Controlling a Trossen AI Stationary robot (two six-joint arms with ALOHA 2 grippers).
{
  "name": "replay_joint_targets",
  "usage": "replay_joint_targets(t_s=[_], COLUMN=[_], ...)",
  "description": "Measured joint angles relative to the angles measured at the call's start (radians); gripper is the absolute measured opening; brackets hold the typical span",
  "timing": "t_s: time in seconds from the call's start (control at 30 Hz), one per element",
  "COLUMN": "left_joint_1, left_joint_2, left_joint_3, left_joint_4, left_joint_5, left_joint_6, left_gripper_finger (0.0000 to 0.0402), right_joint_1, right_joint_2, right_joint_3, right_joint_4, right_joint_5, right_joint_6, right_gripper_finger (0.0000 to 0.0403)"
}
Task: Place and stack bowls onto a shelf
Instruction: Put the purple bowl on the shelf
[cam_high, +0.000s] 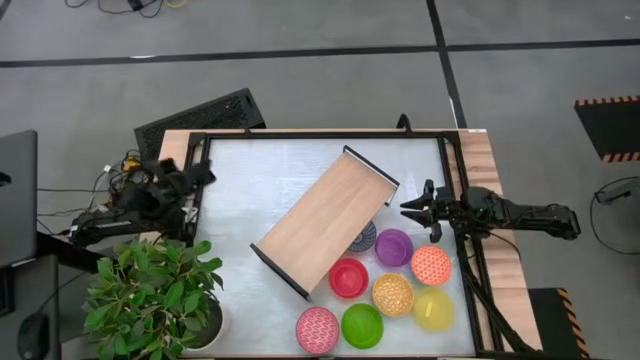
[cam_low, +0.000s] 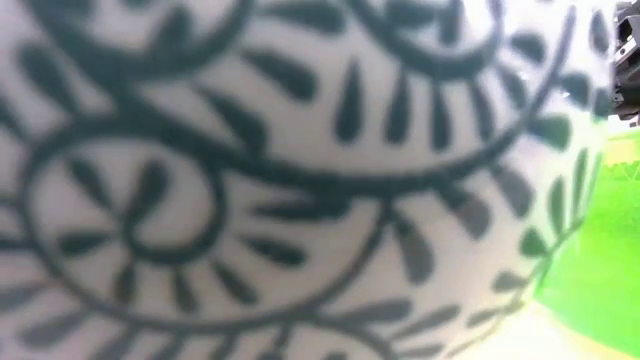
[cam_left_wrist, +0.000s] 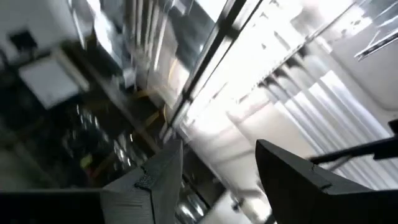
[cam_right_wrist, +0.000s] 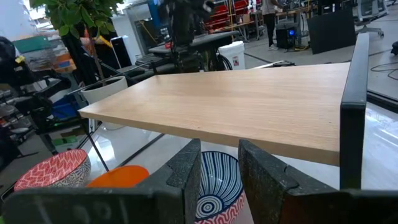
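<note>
The light-wood shelf (cam_high: 325, 220) stands slantwise on the white tabletop on its black end frames. In the right wrist view its board (cam_right_wrist: 236, 99) fills the middle. A blue-grey patterned bowl (cam_high: 365, 238) (cam_right_wrist: 217, 183) sits partly under the board. The purple (cam_high: 393, 246), orange lattice (cam_high: 431, 265), red (cam_high: 348, 277), yellow-orange lattice (cam_high: 393, 294), yellow (cam_high: 433, 309), green (cam_high: 362, 325) and pink lattice (cam_high: 317, 330) bowls stand on the table by the shelf's near long side. My right gripper (cam_high: 407, 209) (cam_right_wrist: 219, 168) is open, level, just right of the shelf's right end. My left gripper (cam_high: 205, 175) (cam_left_wrist: 217, 180) is open at the table's left edge.
A potted plant (cam_high: 155, 295) stands at the table's near left corner. The black table frame (cam_high: 450, 170) runs along the edges. In the low view a white, dark-patterned bowl (cam_low: 300, 180) blocks nearly everything, with green (cam_low: 600, 270) beside it. The tabletop (cam_high: 270, 170) shows bare at the far left.
</note>
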Motion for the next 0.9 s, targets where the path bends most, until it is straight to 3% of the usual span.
replay_joint_targets(t_s=[0.23,0.5,0.63,0.73,0.83,0.9], left_joint_1=[0.000,0.000,0.000,0.000,0.000,0.000], left_joint_2=[0.084,0.224,0.263,0.282,0.303,0.317], left_joint_3=[0.165,0.327,0.370,0.390,0.411,0.429], left_joint_4=[-0.005,-0.023,-0.063,-0.125,-0.186,-0.215], left_joint_5=[-0.005,0.006,0.012,0.029,0.031,0.034], left_joint_6=[0.125,0.269,0.301,0.347,0.359,0.359], left_gripper_finger=[0.0190,0.0190,0.0190,0.0191,0.0197,0.0206], right_joint_1=[-0.001,0.010,0.010,0.010,0.005,-0.005], right_joint_2=[0.000,0.000,0.000,0.002,0.001,0.002], right_joint_3=[-0.002,-0.002,-0.002,-0.002,-0.002,-0.002], right_joint_4=[0.046,0.054,0.055,0.063,0.230,0.432], right_joint_5=[0.000,-0.006,-0.031,-0.034,-0.029,0.005], right_joint_6=[0.088,0.408,0.658,0.673,0.694,0.734], right_gripper_finger=[0.0134,0.0134,0.0134,0.0134,0.0134,0.0134])
